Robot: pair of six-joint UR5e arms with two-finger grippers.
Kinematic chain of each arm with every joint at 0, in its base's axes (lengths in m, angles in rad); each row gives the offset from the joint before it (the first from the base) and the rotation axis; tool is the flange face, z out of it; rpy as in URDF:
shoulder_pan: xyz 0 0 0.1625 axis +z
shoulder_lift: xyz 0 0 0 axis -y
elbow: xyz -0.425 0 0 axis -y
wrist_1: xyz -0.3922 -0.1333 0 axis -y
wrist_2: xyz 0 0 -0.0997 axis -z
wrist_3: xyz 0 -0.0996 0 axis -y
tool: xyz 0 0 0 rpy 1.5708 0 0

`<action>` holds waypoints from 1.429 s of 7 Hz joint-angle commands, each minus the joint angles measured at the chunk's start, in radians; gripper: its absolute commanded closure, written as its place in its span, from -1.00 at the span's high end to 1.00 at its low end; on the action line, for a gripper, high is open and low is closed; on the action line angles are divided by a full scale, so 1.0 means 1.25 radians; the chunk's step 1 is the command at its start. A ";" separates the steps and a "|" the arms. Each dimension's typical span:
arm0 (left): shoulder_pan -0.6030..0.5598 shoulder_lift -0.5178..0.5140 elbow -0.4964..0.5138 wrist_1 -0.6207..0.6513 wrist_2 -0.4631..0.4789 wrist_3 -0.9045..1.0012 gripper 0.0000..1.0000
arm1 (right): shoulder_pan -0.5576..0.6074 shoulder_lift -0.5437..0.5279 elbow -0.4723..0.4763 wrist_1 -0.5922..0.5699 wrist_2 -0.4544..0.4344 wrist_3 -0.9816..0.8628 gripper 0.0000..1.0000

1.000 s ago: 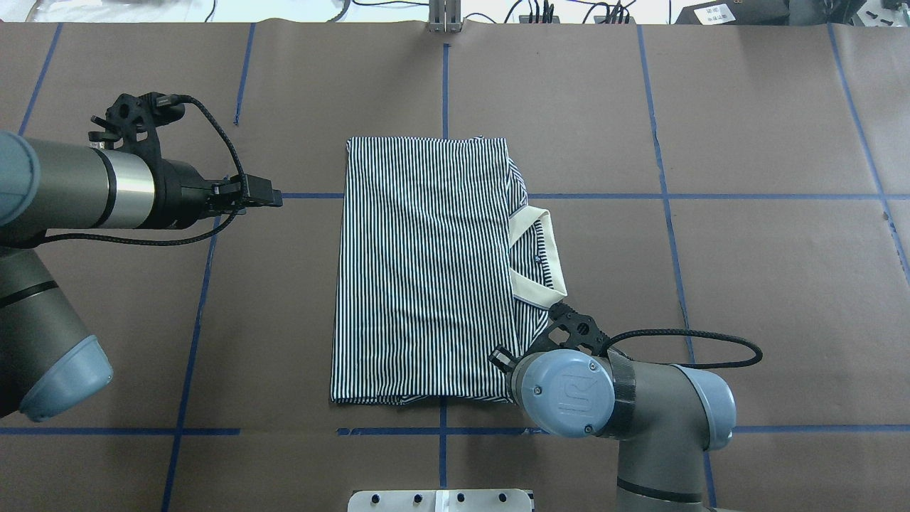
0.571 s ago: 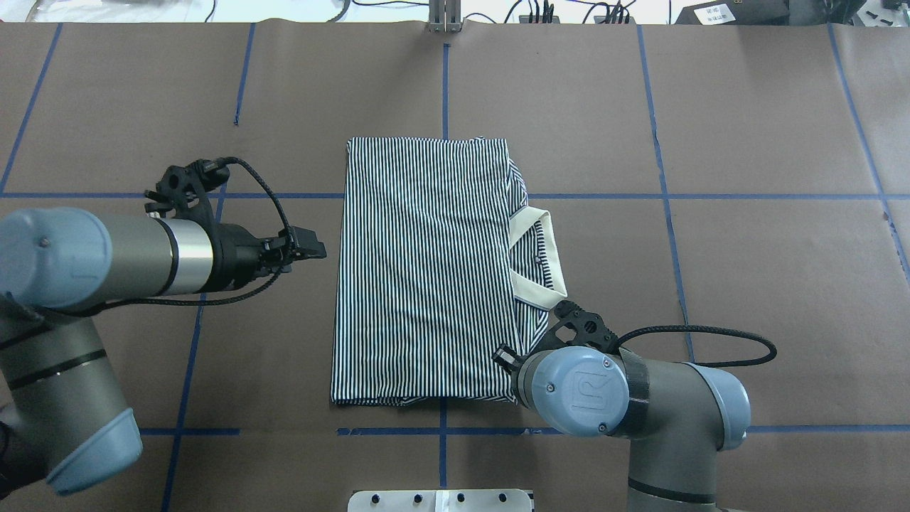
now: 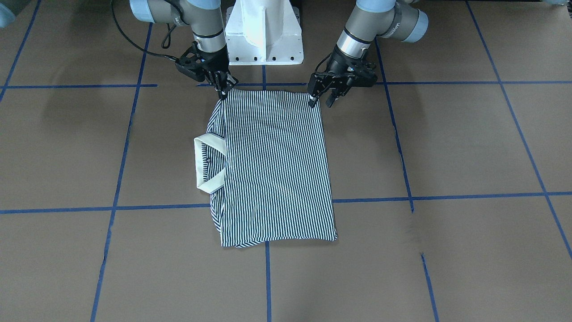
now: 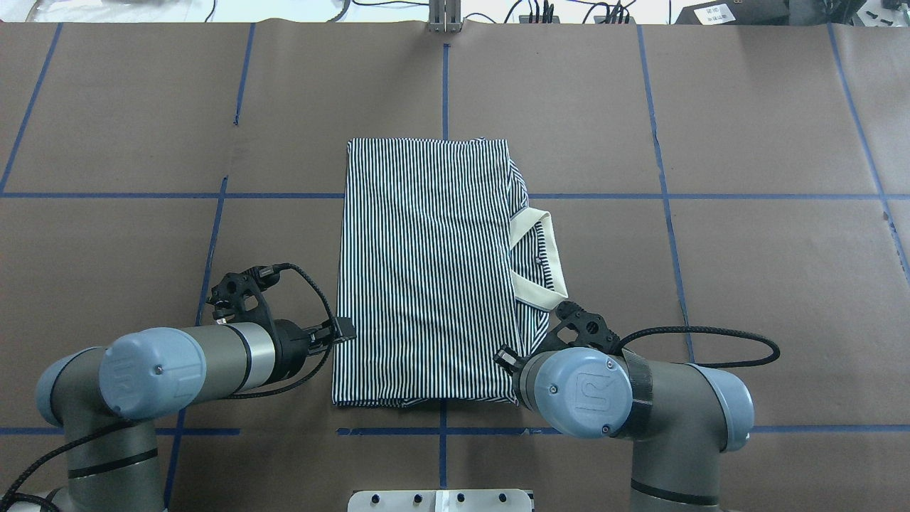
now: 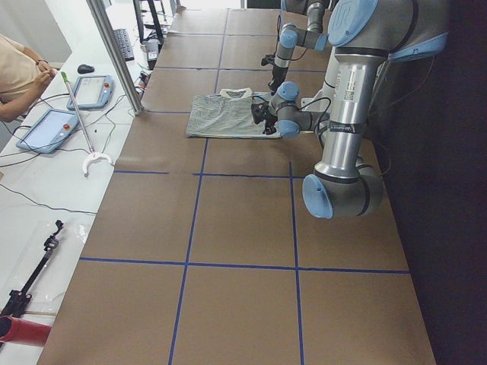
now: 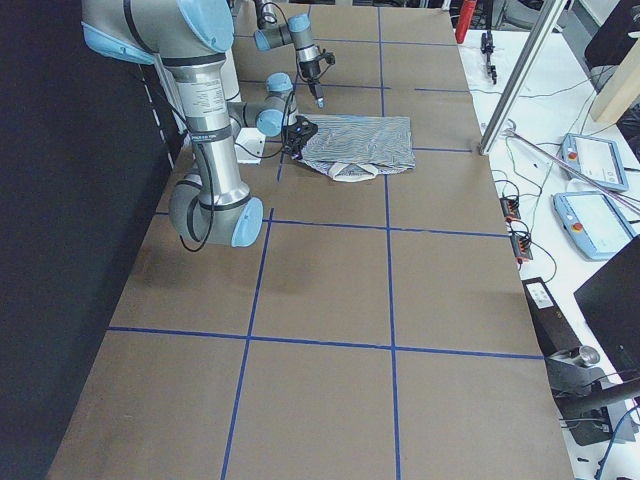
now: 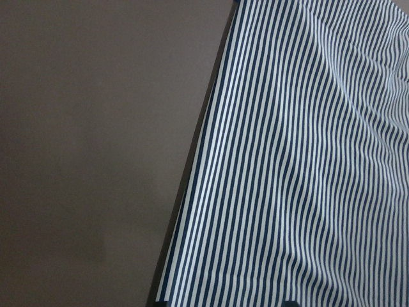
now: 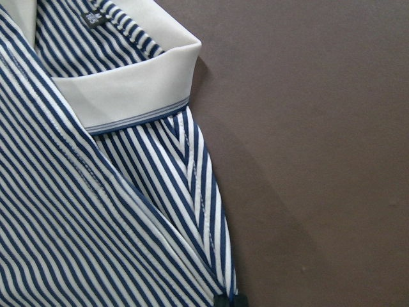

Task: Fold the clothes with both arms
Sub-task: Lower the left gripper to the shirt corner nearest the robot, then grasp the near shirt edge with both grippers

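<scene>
We log the left gripper (image 4: 345, 328) moved from the overhead frame's upper left down to the lower-left corner of the polo shirt (image 4: 426, 270), fingers spread. The right gripper (image 3: 222, 93) is pinched on the lower-right corner. Shirt: folded rectangle, frame centre, collar (image 4: 538, 290) jutting right. The table (image 4: 746, 270) lies bare on all sides.

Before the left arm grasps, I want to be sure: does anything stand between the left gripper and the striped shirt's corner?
Nothing visible does. The left gripper, jaws open, hangs right by the corner of the shirt nearest the robot, with only bare table beside it.
</scene>
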 commanded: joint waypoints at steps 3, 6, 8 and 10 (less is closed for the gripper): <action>0.040 -0.001 0.021 0.023 0.008 -0.027 0.22 | 0.000 0.003 0.000 0.000 0.000 0.000 -1.00; 0.057 -0.003 0.001 0.068 0.004 -0.027 0.18 | 0.000 0.003 0.000 0.000 0.000 0.000 -1.00; 0.059 -0.004 0.002 0.074 -0.029 -0.043 0.18 | 0.000 0.001 0.000 0.000 0.000 0.001 -1.00; 0.073 -0.006 0.005 0.074 -0.031 -0.063 0.13 | 0.001 0.000 0.001 0.000 0.000 0.001 -1.00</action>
